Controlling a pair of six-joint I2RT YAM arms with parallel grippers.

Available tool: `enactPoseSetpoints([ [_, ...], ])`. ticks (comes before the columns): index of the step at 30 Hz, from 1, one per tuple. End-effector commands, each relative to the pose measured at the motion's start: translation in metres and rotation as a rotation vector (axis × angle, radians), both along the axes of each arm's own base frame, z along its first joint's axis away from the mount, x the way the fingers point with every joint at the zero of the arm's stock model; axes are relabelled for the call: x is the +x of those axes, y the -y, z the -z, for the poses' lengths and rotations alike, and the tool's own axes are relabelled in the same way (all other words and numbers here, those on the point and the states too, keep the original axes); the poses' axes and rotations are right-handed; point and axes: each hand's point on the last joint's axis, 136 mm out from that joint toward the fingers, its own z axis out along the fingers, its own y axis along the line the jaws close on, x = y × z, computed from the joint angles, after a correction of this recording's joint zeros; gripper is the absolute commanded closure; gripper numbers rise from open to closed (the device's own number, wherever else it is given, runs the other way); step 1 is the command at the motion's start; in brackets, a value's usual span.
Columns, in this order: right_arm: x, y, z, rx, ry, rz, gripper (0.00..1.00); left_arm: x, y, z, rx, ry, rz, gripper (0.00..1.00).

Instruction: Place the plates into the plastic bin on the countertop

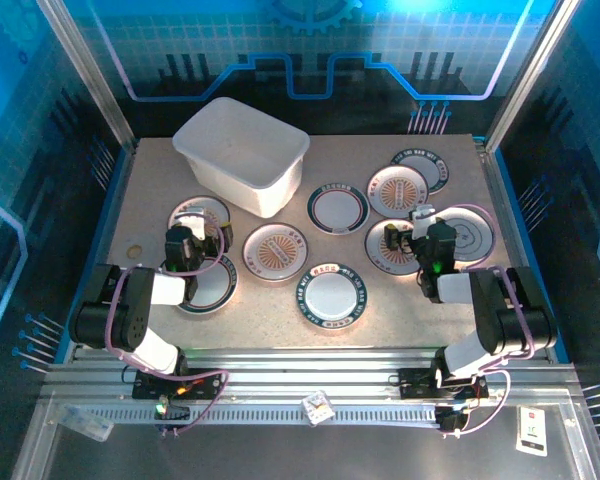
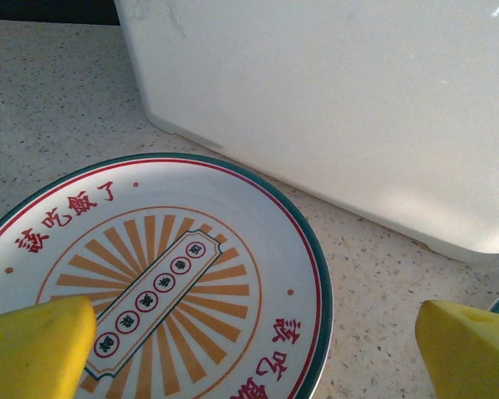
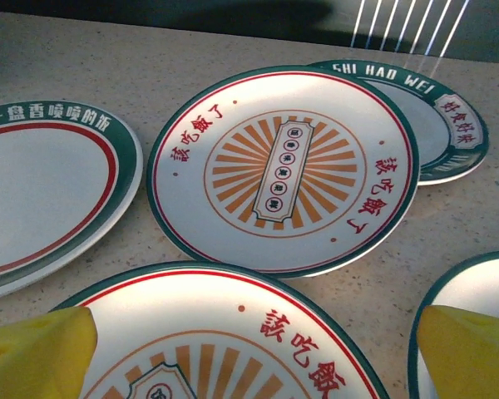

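Observation:
Several round plates lie face up on the beige countertop (image 1: 150, 180). The white plastic bin (image 1: 242, 152) stands at the back left, nothing visible inside. My left gripper (image 1: 198, 224) hovers open over a sunburst plate (image 2: 150, 274), just in front of the bin wall (image 2: 341, 108); its yellow fingertips (image 2: 33, 349) hold nothing. My right gripper (image 1: 420, 224) is open above another sunburst plate (image 3: 216, 332). Beyond it lie a second sunburst plate (image 3: 283, 166), a green-rimmed plate (image 3: 41, 191) to the left and one (image 3: 432, 116) at the back right.
More plates sit mid-table: a patterned one (image 1: 276, 250), a dark-rimmed one (image 1: 332, 296) near the front and one (image 1: 208, 285) partly under the left arm. A ringed plate (image 1: 467, 236) lies at the right. Blue edges and metal rails frame the countertop.

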Motion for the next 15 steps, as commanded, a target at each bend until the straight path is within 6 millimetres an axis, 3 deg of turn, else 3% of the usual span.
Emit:
enactPoseSetpoints([
  [1, 0.003, 0.003, -0.038, -0.054, 0.061, 0.054, 0.00, 0.000, -0.007, -0.021, -0.013, 0.053, -0.017, 0.01],
  [7, -0.007, -0.013, -0.091, 0.053, 0.125, -0.006, 0.02, -0.014, -0.006, -0.052, -0.026, 0.101, -0.006, 0.01],
  [13, -0.023, -0.029, -0.098, 0.190, -0.118, 0.016, 0.07, -0.031, -0.027, -0.114, -0.091, 0.127, -0.150, 0.01],
  [15, -0.033, -0.025, -0.096, 0.247, -0.207, 0.087, 0.11, -0.042, -0.031, -0.139, -0.165, 0.081, -0.203, 0.01],
])
